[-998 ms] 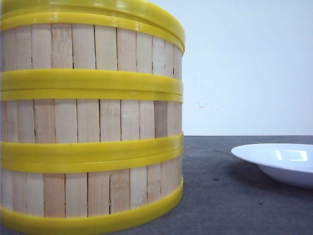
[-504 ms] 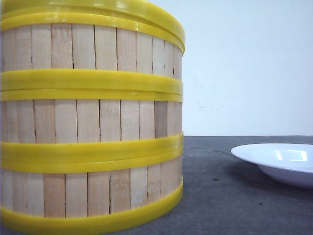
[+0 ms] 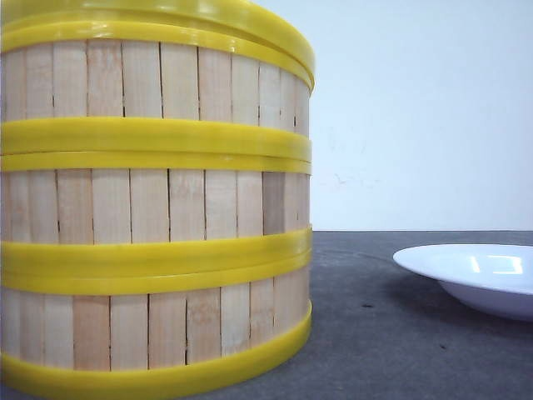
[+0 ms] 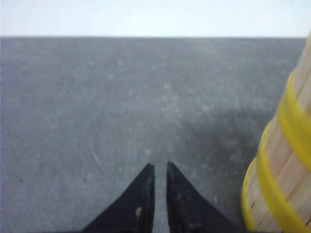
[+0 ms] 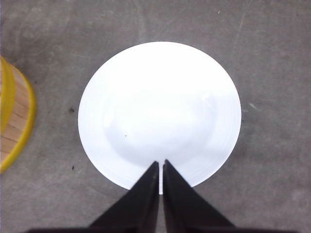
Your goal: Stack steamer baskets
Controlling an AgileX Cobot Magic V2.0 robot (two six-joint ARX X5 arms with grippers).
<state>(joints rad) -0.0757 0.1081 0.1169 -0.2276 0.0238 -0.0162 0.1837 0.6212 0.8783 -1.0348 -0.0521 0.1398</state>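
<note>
Three steamer baskets (image 3: 154,208), one white plate (image 5: 159,114).

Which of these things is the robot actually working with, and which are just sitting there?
Part of the job:
steamer baskets, three, stacked

Just lying about:
white plate, empty, beside the stack

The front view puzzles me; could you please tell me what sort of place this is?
Probably a plain test bench: a dark grey tabletop against a bare white wall, holding only stacked steamer baskets and an empty white plate.
</note>
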